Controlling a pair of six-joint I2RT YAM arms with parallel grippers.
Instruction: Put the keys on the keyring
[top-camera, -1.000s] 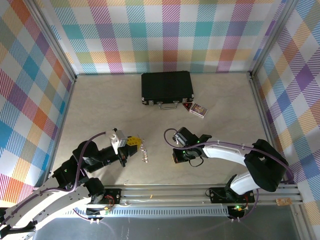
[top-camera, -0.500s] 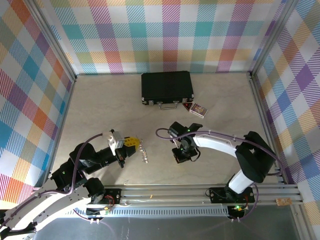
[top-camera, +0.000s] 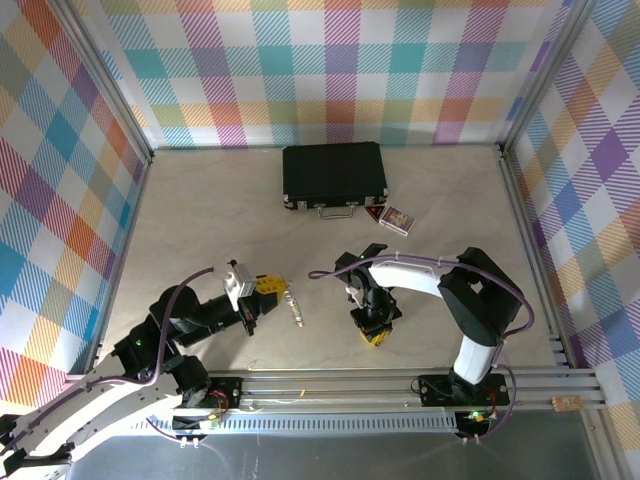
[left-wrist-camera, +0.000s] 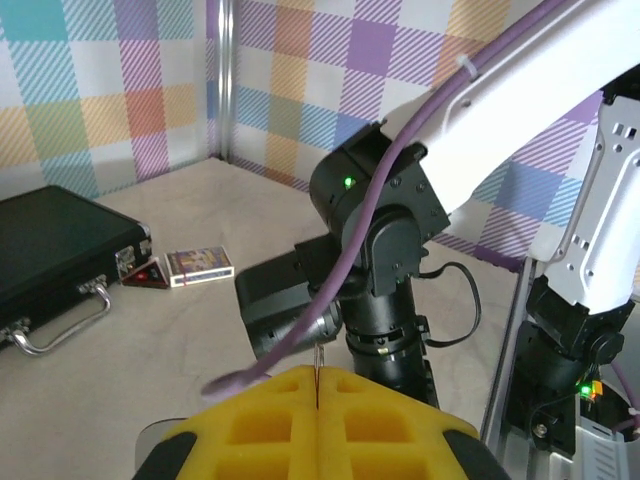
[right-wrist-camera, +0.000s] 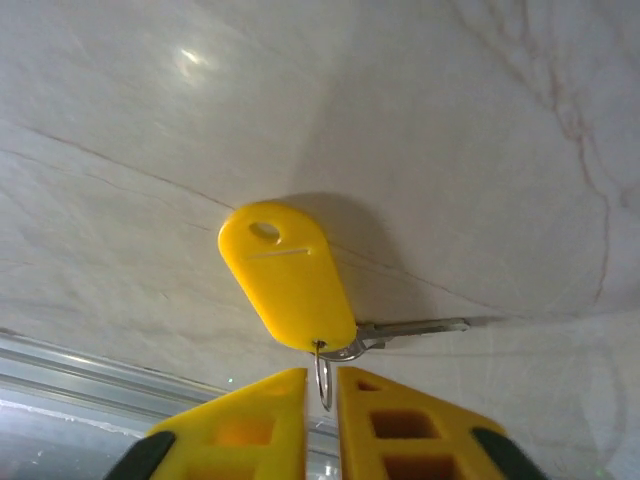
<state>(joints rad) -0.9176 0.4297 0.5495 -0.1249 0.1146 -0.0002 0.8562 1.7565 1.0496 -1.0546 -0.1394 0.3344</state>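
- Worktop (top-camera: 200, 220): walls behind and on both sides, rail along the near edge.
- Case (top-camera: 334, 175): back centre, near the rear wall, handle on its near side.
- Card pack (top-camera: 396, 220): on the worktop just beside the case's near right corner.
- Left tool (top-camera: 268, 285): near, left of centre, tip pointing right.
- Keyring (top-camera: 293, 308): at the left tool's tip, pinched between its fingers, on its right side.
- Right tool (top-camera: 375, 335): near, right of centre, apart from the keyring, tip down at the worktop.
- Key (right-wrist-camera: 290, 278): flat on the worktop under the right tool; its small ring sits in the narrow gap between the fingers.
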